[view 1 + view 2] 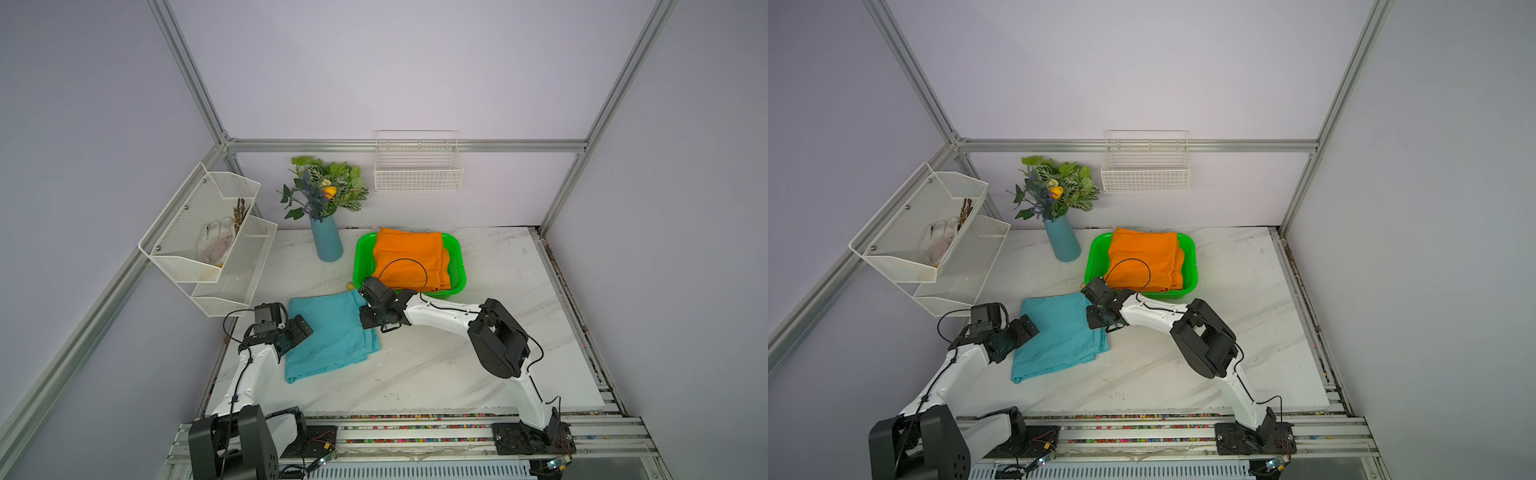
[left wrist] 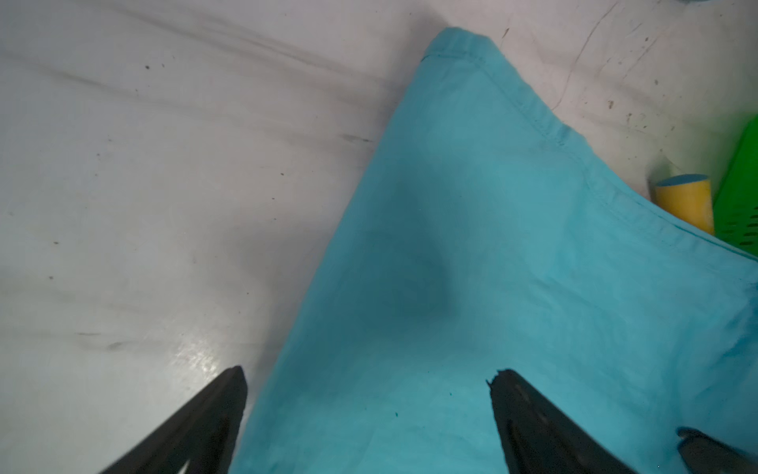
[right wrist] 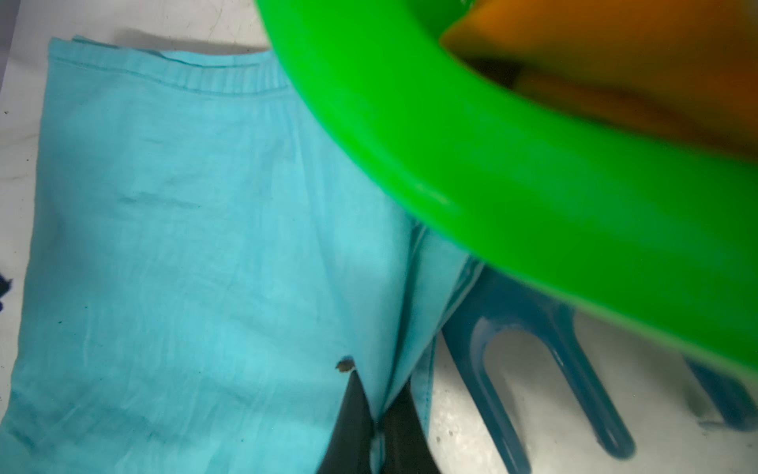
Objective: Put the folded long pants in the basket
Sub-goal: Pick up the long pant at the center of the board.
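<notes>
While the orange pants [image 1: 409, 257] sit folded inside the green basket [image 1: 360, 253] at the far middle of the marble table [image 1: 457, 365], the teal pants [image 1: 332, 336] lie flat on the tabletop, just near and left of that basket, and both arms are on them now! Over on the cloth's right edge, close to its far corner, the right gripper [image 3: 379, 394] is clenched tight; the wrist view shows its two black fingers [image 3: 352, 410] pressed together with a ridge of teal fabric pinched between them, right under the basket's rim. On the left edge the left gripper [image 2: 367, 373] is spread wide, one finger over bare marble, one over the cloth, holding nothing. A small yellow object [image 1: 350, 286] rests between the teal pants and the basket's near left corner. Far left of the basket stands a blue vase [image 1: 327, 241] of flowers. In both top views the teal pants [image 1: 1059, 336] are wholly outside the basket.
</notes>
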Tool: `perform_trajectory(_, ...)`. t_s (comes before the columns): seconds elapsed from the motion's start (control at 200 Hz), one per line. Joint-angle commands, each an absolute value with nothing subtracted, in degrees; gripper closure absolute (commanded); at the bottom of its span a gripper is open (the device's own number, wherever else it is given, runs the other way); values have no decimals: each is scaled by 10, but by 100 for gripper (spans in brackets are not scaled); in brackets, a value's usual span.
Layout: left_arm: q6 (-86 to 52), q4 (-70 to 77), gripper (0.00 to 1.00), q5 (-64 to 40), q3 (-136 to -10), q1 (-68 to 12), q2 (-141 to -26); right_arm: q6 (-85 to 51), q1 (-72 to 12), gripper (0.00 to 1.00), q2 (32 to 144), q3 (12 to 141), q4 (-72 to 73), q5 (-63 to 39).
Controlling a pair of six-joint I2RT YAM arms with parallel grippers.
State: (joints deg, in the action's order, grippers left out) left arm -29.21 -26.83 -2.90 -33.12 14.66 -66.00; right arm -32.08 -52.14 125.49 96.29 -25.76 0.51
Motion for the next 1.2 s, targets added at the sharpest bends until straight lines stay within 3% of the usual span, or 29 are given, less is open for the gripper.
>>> perform_trajectory(0.0,-274,-236,7,-21,-358,157,-696,-309,-516,100,1240,950,-257,11)
perform_trajectory(0.36,-284,-167,24,-82,-323,161,-742,-305,-516,100,1230,925,-216,-27)
perform_trajectory(0.425,-284,-160,38,-98,-317,161,-734,-305,-516,100,1235,926,-211,-43)
perform_trajectory(0.48,-288,-161,55,-106,-315,161,-726,-305,-516,100,1237,928,-204,-59)
perform_trajectory(0.505,-289,-161,66,-111,-313,161,-723,-305,-516,100,1239,928,-200,-67)
perform_trajectory(0.54,-292,-162,99,-117,-312,160,-719,-307,-517,100,1241,927,-195,-77)
perform_trajectory(0.545,-292,-163,100,-117,-313,161,-718,-307,-518,100,1241,927,-194,-79)
perform_trajectory(1.195,-310,-295,100,-212,-395,154,-530,-344,-539,100,1208,951,-161,-181)
